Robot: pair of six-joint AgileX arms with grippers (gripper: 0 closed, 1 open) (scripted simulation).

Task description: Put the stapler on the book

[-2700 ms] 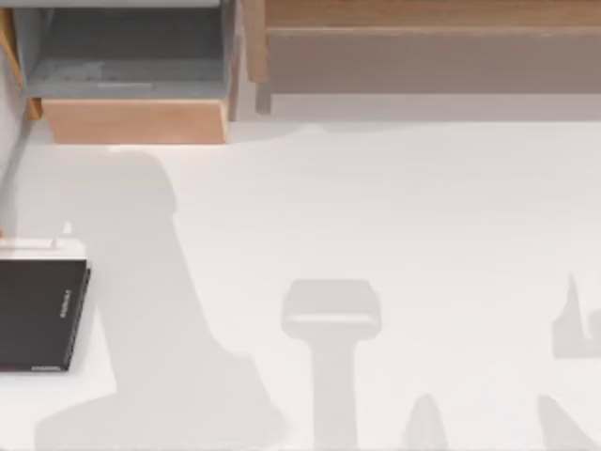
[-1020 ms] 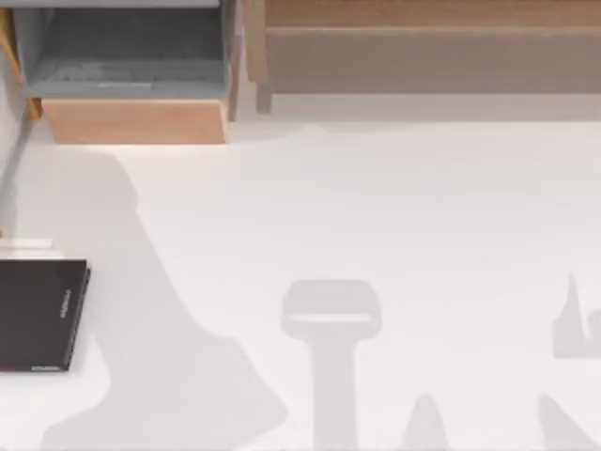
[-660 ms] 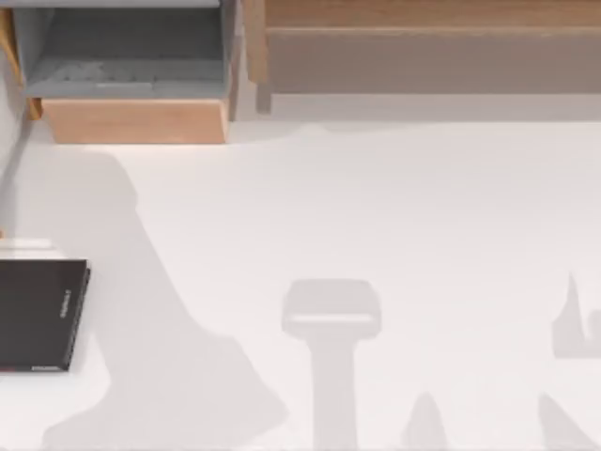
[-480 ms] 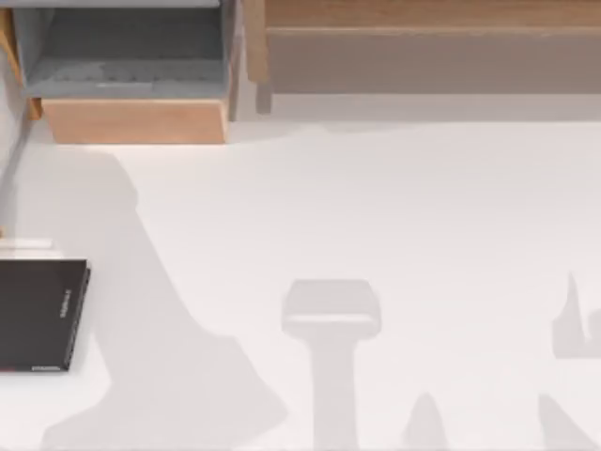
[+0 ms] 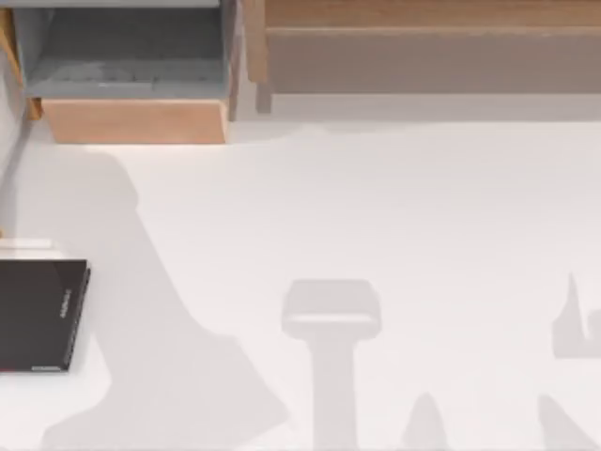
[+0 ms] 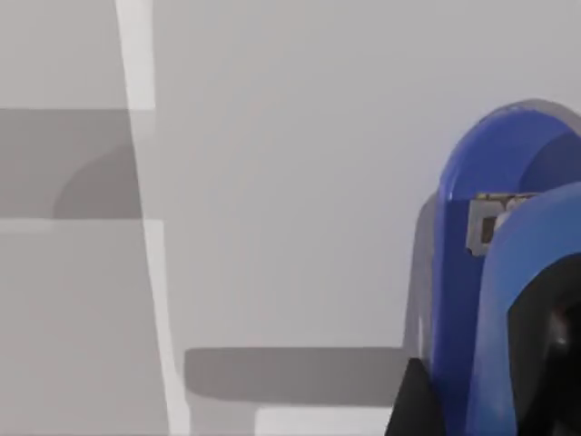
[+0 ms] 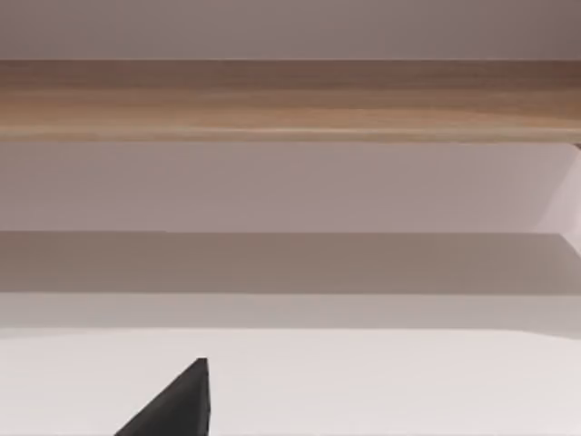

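Observation:
The book (image 5: 38, 315) lies flat at the table's left edge, dark-covered with pale lettering along its right side; nothing rests on it. Close to the left wrist camera is a rounded blue body with a small metal part and black inside, which I take for the stapler (image 6: 472, 272). It is down at the pale table. My left gripper (image 6: 427, 400) is shut on it, with one dark fingertip (image 6: 410, 404) against its side. My right gripper (image 7: 182, 404) is parked, facing a wooden shelf.
A grey open box with a wooden front (image 5: 131, 117) stands at the back left. A long wooden shelf (image 5: 423, 47) runs along the back. A thin white strip (image 5: 28, 244) lies just behind the book. Arm shadows fall across the white table.
Since the earliest frame the large shadow at the table's left has narrowed and shifted. The book has stayed where it was. Over the last second nothing visibly moves.

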